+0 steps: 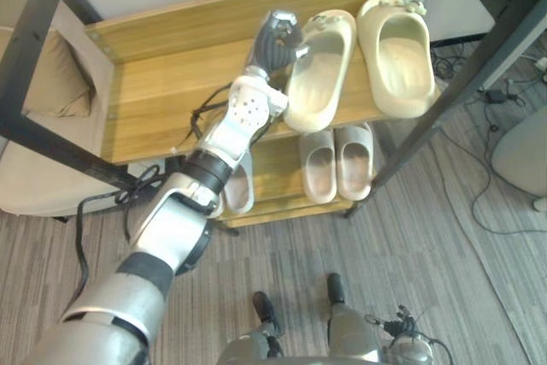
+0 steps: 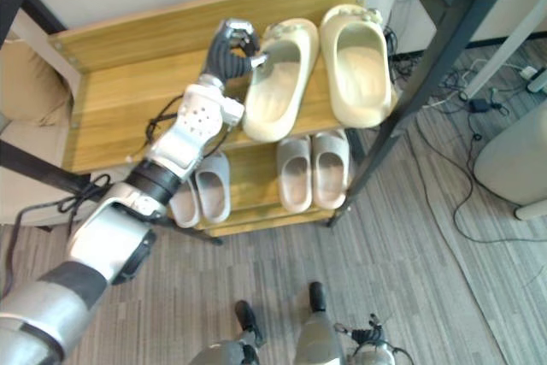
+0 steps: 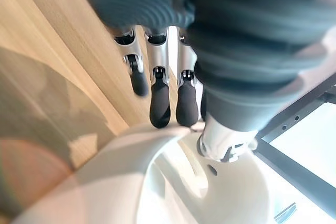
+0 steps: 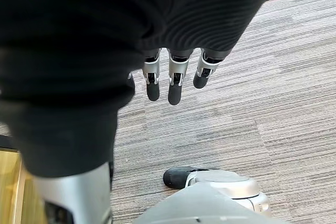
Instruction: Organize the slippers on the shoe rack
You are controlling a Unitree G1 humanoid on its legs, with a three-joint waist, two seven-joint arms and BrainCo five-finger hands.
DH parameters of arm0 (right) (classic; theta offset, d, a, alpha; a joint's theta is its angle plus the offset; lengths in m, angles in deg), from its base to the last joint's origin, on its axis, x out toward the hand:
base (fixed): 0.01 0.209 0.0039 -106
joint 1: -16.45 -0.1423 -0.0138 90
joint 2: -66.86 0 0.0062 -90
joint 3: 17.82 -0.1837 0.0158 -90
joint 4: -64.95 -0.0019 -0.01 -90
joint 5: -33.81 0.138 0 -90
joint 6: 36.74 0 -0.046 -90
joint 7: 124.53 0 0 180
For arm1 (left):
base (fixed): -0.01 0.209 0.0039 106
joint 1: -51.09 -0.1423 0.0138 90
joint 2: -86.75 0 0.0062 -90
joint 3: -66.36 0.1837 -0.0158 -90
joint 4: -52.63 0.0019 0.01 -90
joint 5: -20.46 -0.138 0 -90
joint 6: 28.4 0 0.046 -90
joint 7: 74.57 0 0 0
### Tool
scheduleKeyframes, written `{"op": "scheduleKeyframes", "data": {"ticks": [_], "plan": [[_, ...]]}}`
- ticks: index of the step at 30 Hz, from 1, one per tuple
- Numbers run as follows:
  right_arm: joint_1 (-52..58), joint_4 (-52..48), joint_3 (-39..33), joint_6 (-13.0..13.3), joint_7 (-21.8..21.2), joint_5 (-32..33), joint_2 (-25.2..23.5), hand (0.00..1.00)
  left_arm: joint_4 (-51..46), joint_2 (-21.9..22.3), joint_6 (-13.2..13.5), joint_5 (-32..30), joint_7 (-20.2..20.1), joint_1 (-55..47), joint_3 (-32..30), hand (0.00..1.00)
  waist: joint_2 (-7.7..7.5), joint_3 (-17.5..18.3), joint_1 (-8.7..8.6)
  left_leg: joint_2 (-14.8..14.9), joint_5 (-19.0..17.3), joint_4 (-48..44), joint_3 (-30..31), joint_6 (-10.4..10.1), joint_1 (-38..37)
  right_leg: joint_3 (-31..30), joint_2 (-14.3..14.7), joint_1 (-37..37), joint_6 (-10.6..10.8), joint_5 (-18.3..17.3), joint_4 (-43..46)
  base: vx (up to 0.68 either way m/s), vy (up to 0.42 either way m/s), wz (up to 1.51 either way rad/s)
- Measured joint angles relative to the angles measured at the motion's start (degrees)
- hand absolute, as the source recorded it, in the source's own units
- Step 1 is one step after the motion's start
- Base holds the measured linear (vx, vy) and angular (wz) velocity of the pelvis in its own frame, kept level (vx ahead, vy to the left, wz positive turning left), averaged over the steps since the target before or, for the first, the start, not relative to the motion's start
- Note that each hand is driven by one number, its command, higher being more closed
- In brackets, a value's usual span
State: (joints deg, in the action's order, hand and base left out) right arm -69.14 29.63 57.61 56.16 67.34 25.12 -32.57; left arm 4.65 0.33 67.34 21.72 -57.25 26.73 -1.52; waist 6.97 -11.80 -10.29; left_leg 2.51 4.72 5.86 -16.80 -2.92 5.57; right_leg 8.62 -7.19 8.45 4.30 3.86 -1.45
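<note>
**Head views, left to right.** At 9 o'clock a beige seat (image 1: 34,185) stands beside the shoe rack (image 1: 171,100), which has two wooden shelves in a black frame and stands on grey carpet (image 1: 427,297).

Your left hand (image 1: 275,38) extends from 7 o'clock across the bare left part of the top shelf. It meets the left cream slipper (image 1: 320,74) on that slipper's 9 o'clock side.

**Left wrist view.** The dark fingertips (image 3: 159,111) rest on the outside of the slipper's rim and the thumb (image 3: 223,140) goes down inside it. The hand therefore pinches the side wall.

**Slippers.**
- The held slipper lies slanted on the top shelf, with its far end toward 1 o'clock and its near end at the shelf's front edge.
- Just beside it at 3 o'clock lies the right cream slipper (image 1: 400,57), pointing to 12 o'clock. The two are close together at their far ends.
- On the lower shelf, a grey pair (image 2: 212,185) lies partly under your forearm, at 7 o'clock of the held slipper.
- A beige pair (image 1: 335,164) sits side by side at its 6 o'clock.

**Right wrist view.** Your right hand (image 4: 173,80) hangs over the carpet with its fingers straight, holding nothing.
</note>
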Motion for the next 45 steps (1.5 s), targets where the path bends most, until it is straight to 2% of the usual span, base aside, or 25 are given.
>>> {"op": "scheduleKeyframes", "data": {"ticks": [5, 11, 19, 25, 32, 38, 45], "plan": [[0.0, 0.1, 0.2, 0.0, 0.0, 0.0, 0.1, 0.00, -0.3, 0.3, 0.1, 0.2, 0.1, 0.0, -0.5, 0.00, -0.02, 0.0, 0.03, 0.0, 0.0, 0.0, 0.1, 0.0, -0.7, 0.2, -0.1, -0.8, 0.0, 0.2, -0.2, 0.00, 0.000, 0.00], [0.1, 0.2, 0.9, -0.1, 0.0, -0.1, 0.2, 0.00, -2.4, 0.5, 0.2, 4.2, 0.4, -0.6, -1.0, 0.00, -0.02, 0.0, 0.03, -0.1, 0.1, 0.0, 0.9, 0.2, -1.0, 0.6, -0.1, -1.6, 0.1, 0.5, -0.6, 0.00, -0.001, 0.04], [0.3, 0.4, 1.5, -0.3, 0.0, -0.1, 0.2, 0.00, -12.6, 0.6, 2.6, 9.0, 1.3, -9.3, -2.2, 0.00, -0.05, 0.0, 0.69, -0.1, 0.2, 0.0, 2.8, 0.3, -1.8, 3.2, -0.1, -3.7, 0.0, 0.3, -1.0, 0.01, -0.001, 0.12], [0.3, 0.4, 2.0, -0.7, 0.0, -0.2, 0.4, 0.00, -17.5, 0.3, 2.9, 12.5, 1.3, -18.1, -2.6, 0.00, -0.09, 0.0, 1.25, 0.0, 0.4, 0.0, 4.0, 0.4, -1.8, 4.6, -0.1, -4.6, -0.1, 0.2, -1.4, 0.01, -0.001, 0.11], [0.2, 0.5, 3.9, -1.2, 0.0, -0.3, 0.8, 0.00, -19.6, 0.3, 3.0, 17.1, -0.1, -22.9, -2.5, 0.00, -0.62, 0.1, 1.50, 0.1, 0.5, 0.0, 4.8, 0.4, -1.9, 6.1, 0.0, -5.9, -0.1, 0.2, -2.4, 0.01, -0.001, 0.10], [0.0, 0.9, 4.5, -1.3, 0.0, -0.3, 0.8, 0.00, -21.0, 0.5, 3.0, 16.8, -1.5, -24.1, 1.0, 0.00, -1.35, 0.2, 1.91, 0.1, 0.5, 0.0, 4.9, 0.3, -2.0, 6.5, 0.0, -6.3, -0.1, 0.3, -2.8, 0.01, 0.000, 0.02], [0.0, 1.3, 4.7, -1.3, 0.0, -0.3, 0.7, 0.00, -21.3, 3.2, 3.5, 16.5, -2.7, -24.1, 4.8, 0.00, -2.05, 0.5, 2.25, 0.1, 0.5, 0.0, 4.9, 0.3, -2.1, 6.6, 0.0, -6.5, -0.1, 0.3, -2.9, 0.00, 0.000, 0.00]]}}
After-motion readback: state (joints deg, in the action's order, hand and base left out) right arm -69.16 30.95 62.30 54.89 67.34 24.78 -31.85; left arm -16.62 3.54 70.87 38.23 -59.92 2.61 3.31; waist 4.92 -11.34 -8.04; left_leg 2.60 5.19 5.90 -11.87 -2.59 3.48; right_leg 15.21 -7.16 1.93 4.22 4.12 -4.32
